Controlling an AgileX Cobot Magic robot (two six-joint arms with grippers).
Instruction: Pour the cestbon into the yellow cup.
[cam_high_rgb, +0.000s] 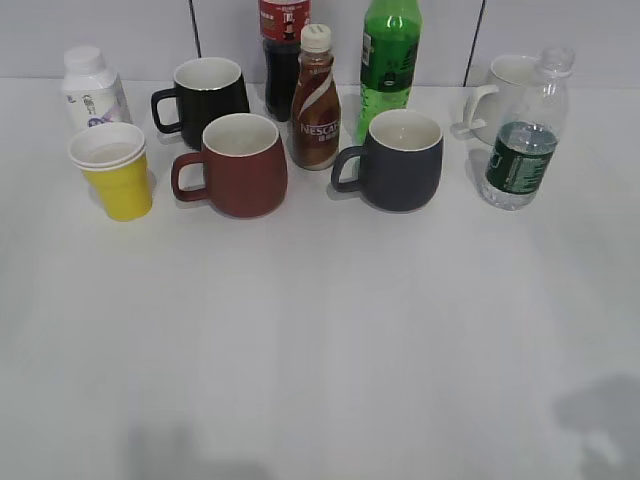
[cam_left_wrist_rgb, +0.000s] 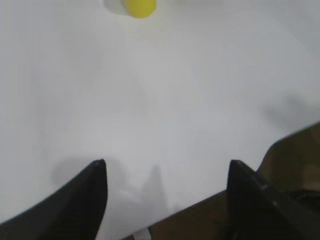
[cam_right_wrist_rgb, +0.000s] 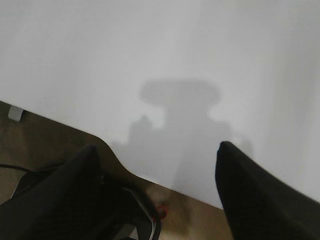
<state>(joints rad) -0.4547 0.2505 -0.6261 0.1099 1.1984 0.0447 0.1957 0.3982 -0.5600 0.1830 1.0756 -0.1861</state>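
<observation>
The cestbon (cam_high_rgb: 524, 140), a small clear bottle with a dark green label and no cap, stands upright at the far right of the white table. The yellow cup (cam_high_rgb: 113, 170), white-rimmed, stands at the far left; its base shows at the top of the left wrist view (cam_left_wrist_rgb: 139, 7). Neither gripper shows in the exterior view. My left gripper (cam_left_wrist_rgb: 165, 172) is open and empty above the table's near edge. My right gripper (cam_right_wrist_rgb: 156, 150) is open and empty above the near edge too. Both are far from the bottle and the cup.
Between cup and bottle stand a red-brown mug (cam_high_rgb: 238, 165), a black mug (cam_high_rgb: 205, 95), a dark blue mug (cam_high_rgb: 398, 158), a white mug (cam_high_rgb: 505, 95), a Nescafe bottle (cam_high_rgb: 316, 100), a tall green bottle (cam_high_rgb: 389, 60), a cola bottle (cam_high_rgb: 283, 55) and a white bottle (cam_high_rgb: 92, 90).
</observation>
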